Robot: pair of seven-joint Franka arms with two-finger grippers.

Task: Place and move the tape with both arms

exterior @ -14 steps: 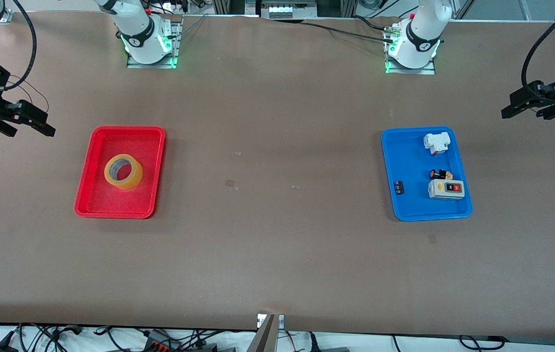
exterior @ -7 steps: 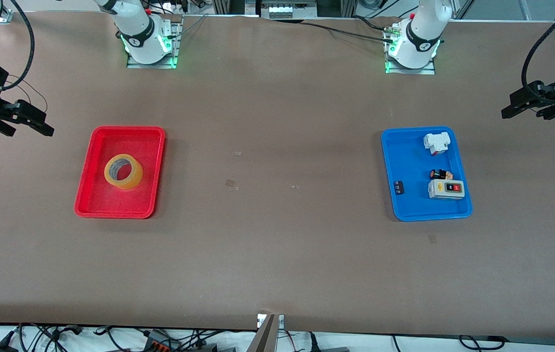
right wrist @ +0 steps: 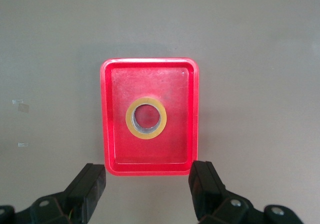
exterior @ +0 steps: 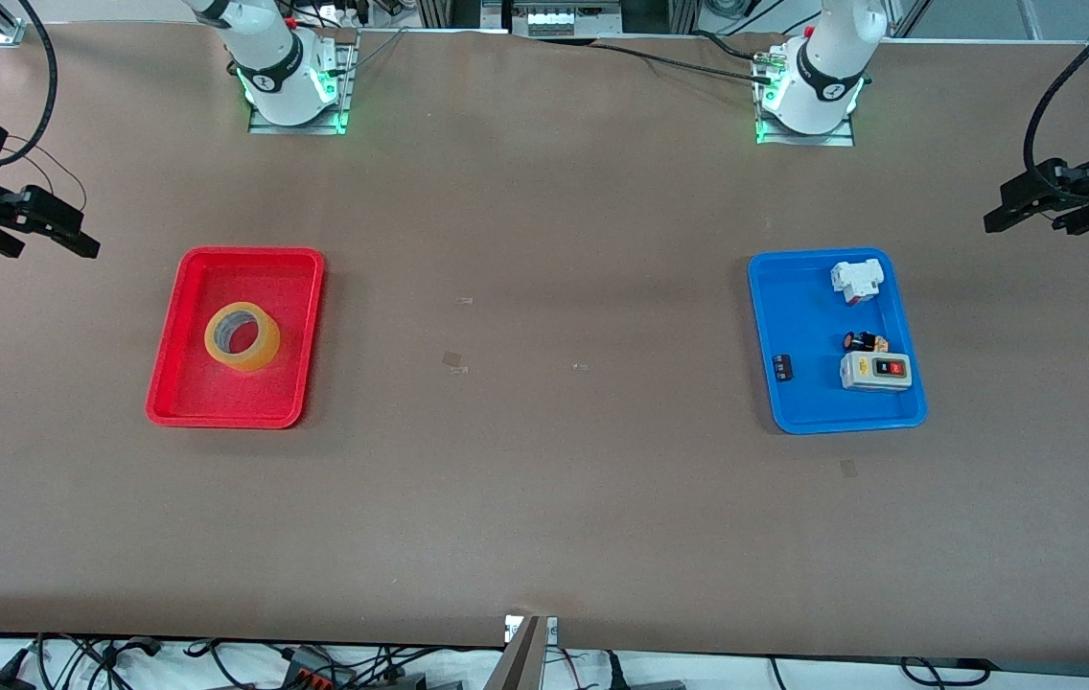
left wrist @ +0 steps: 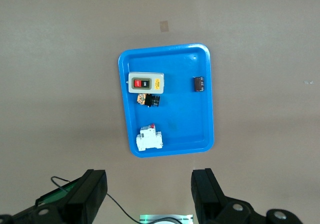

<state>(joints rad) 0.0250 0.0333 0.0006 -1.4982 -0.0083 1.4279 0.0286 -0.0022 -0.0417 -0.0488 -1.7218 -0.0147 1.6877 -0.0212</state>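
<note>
Right gripper: my right gripper [exterior: 36, 225] hung in the air over bare table at the right arm's end, its black blocky fingers [right wrist: 90, 186] spread wide apart, nothing between them.
Left gripper: my left gripper [exterior: 1033, 213] hung over bare table at the left arm's end, its dark fingers [left wrist: 205, 194] likewise apart and empty.
Tape: the tape [exterior: 242, 336], a translucent yellow ring with a wide round hole, lay flat near the middle of the red tray [exterior: 190, 287], well apart from both my grippers.
Red tray: a glossy plastic rectangle with rounded corners and a raised rim, its floor faintly scuffed.
Blue tray: the blue tray [exterior: 794, 316], of the same rounded shape, sat toward the left arm's end.
Its load: a white blocky breaker [exterior: 856, 281], a small round black and orange button [exterior: 865, 341], a grey switch box [exterior: 875, 370], a little dark part [exterior: 782, 368].
Table: the table [exterior: 544, 498] was a matte brown sheet.
</note>
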